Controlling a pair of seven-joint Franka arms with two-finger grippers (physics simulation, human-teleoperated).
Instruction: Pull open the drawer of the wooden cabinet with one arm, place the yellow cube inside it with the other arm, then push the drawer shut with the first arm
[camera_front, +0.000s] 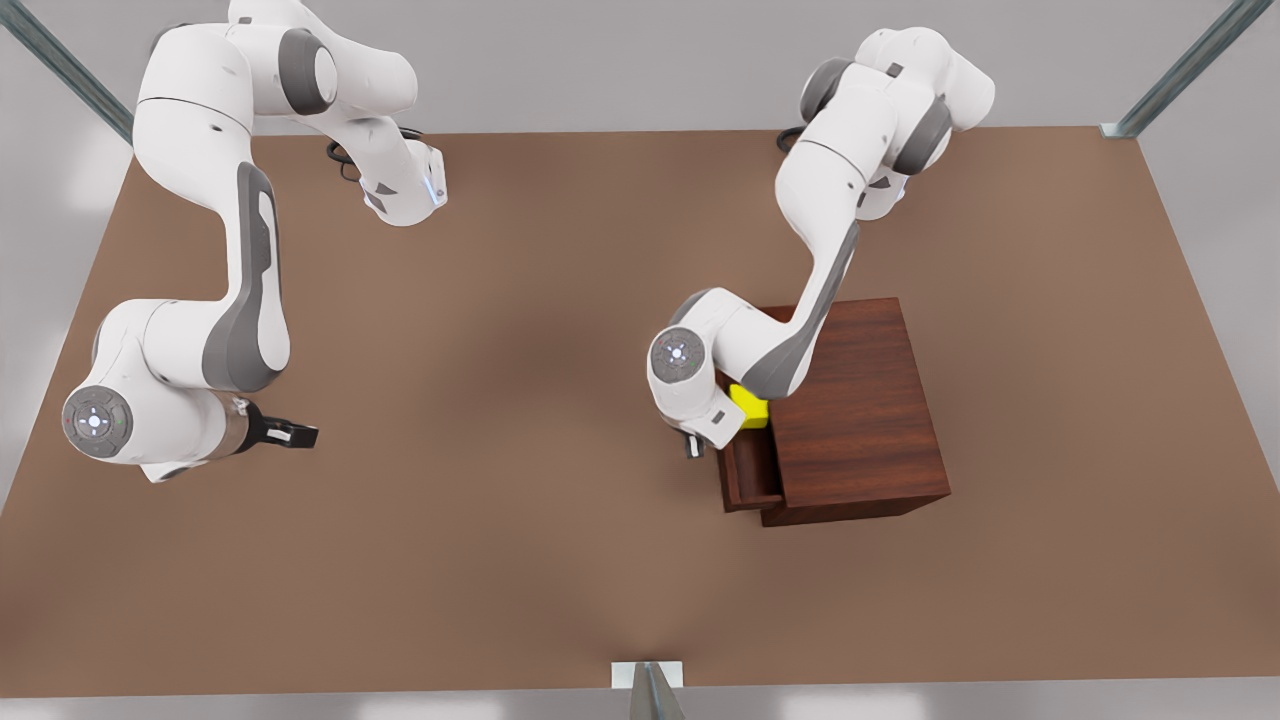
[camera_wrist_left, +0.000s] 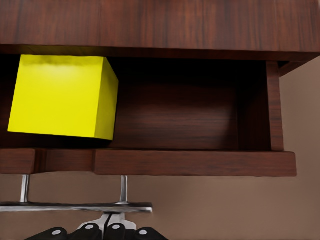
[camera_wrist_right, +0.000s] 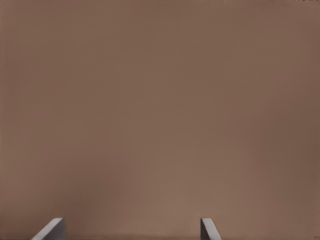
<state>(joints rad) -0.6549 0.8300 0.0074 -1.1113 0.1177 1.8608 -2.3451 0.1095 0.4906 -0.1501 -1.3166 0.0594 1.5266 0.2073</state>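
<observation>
- While the drawer (camera_wrist_left: 190, 125) stood pulled out of the cabinet (camera_front: 860, 400), the left claw (camera_wrist_left: 97, 232) sat just in front of the silver handle (camera_wrist_left: 75, 206), its dark fingertips drawn together and not around the bar.
- Beyond that claw and past the front panel, the yellow cube (camera_wrist_left: 60, 97) lay inside the drawer, near its middle and partly under the cabinet's top edge; it looked already delivered.
- That claw's position against the drawer front probably served the last step, pushing the drawer shut, which was not yet done.
- Well apart from the cabinet, the right claw (camera_front: 290, 433) hung over bare desk (camera_wrist_right: 160, 100) with its fingers (camera_wrist_right: 50, 230) spread wide and holding nothing; this arm waited, likely parked clear so it would not block the push.
- Nothing but desk surface lay beneath it.
</observation>
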